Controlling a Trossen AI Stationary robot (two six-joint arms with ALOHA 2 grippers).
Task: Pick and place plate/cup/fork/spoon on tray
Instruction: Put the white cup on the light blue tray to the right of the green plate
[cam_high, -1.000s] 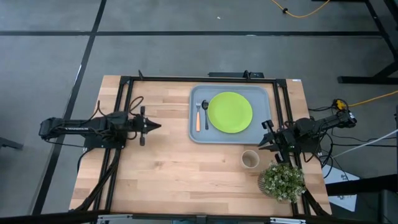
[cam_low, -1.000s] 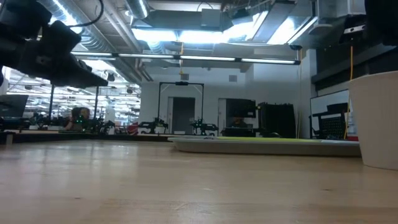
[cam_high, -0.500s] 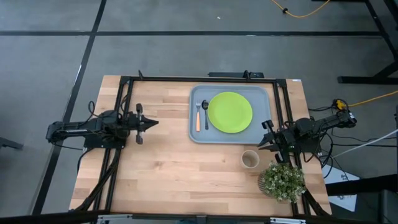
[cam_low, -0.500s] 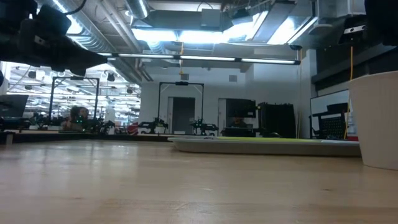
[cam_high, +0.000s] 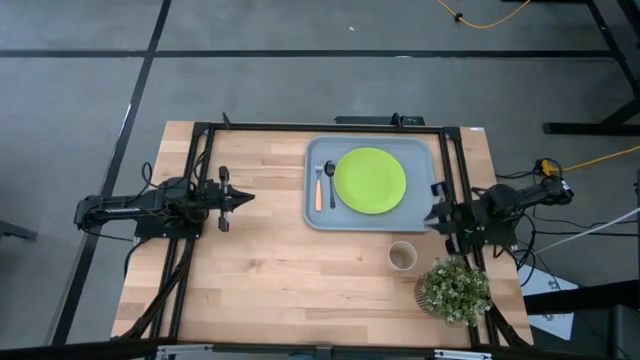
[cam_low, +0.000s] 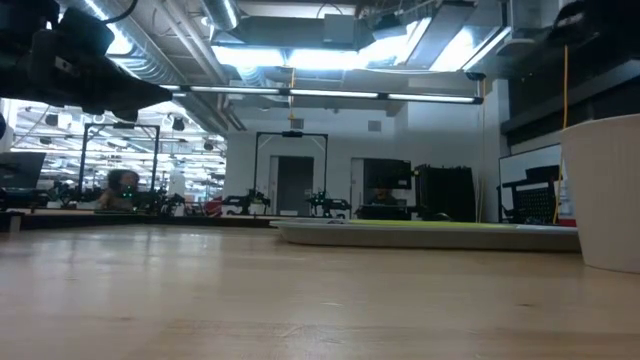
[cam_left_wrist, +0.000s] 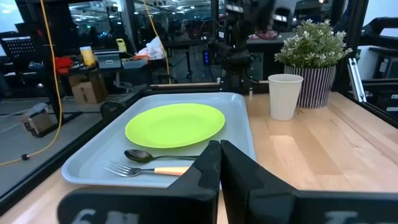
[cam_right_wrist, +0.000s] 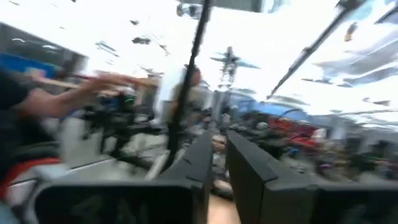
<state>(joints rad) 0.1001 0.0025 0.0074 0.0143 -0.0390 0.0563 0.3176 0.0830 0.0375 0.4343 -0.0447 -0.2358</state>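
So I'm looking at a light butcher-block wooden table (cam_high: 270, 250) on a dark grey floor, with a big workshop full of ceiling lights behind it. Near edge: bushy potted plant (cam_high: 454, 290) at the right corner, tan cup (cam_high: 402, 257) just beside it, still off the tray. Toward the far edge sits the grey-blue rounded tray (cam_high: 312, 215), holding the flat lime plate (cam_high: 370, 180), dark spoon (cam_high: 331, 184) and orange-handled fork (cam_high: 319, 186). Left gripper (cam_high: 243, 198) hovers near the left edge, fingers pressed together, holding nothing. Right gripper (cam_high: 436, 215) has swung since half a second ago; it's blurred, so I can't tell its fingers.
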